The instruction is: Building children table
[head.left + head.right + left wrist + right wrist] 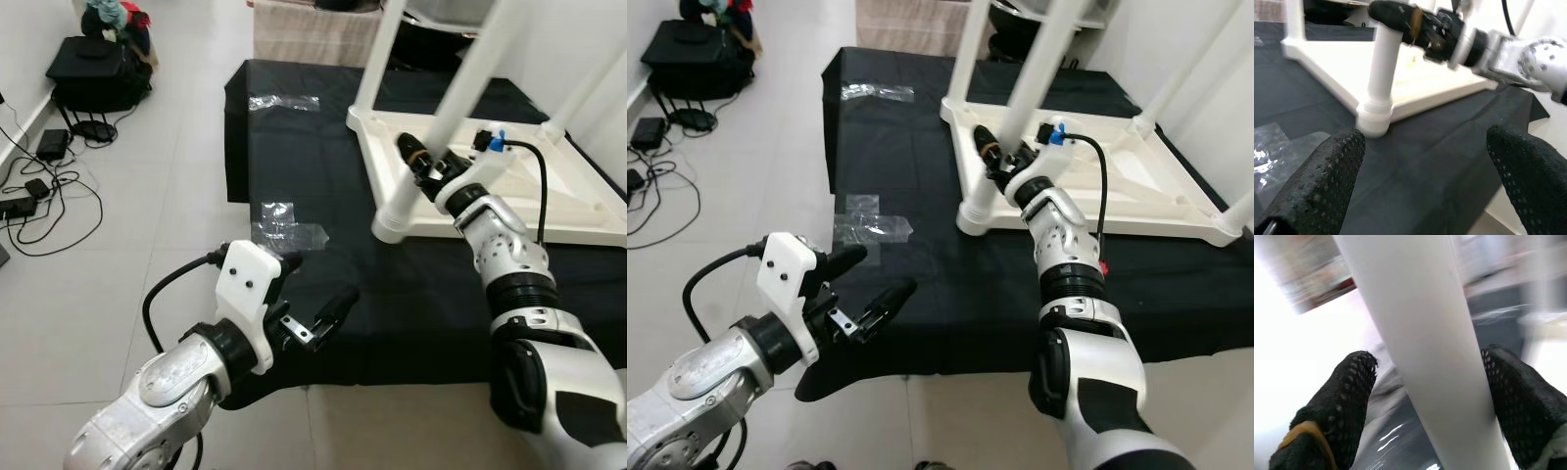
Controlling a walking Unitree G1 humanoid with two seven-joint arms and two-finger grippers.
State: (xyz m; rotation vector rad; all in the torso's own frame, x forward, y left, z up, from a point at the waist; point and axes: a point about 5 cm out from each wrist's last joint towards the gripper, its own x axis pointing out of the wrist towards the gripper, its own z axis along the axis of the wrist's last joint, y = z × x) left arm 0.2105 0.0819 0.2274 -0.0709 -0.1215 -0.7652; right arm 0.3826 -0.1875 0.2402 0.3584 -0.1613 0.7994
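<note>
left eye view shows our white children's table lying upside down on a black cloth spread over a raised worktable, its legs pointing up. our right gripper sits at the near-corner leg, a little above the socket where that leg meets the frame. in the right wrist view the leg runs between the two black fingers, with a sliver of gap showing on each side, so we read the pincer as set around the leg but cannot tell whether the pads are pressing it.

our left gripper hovers low over the near edge of the cloth, fingers spread wide and holding nothing. clear plastic wrappers lie on the cloth just beyond it.

we judge the leg to be a smooth, stiff, hollow tube: light for its length, rigid enough to take a firm squeeze, but slick, so the textured pads could slide if we twist too hard. taking hold low, near the socket, looks best to us, since a grip higher up would lever the joint sideways. the whole table seems light enough to shift on the cloth, so the free gripper could steady the frame rim while we turn or seat the leg.
</note>
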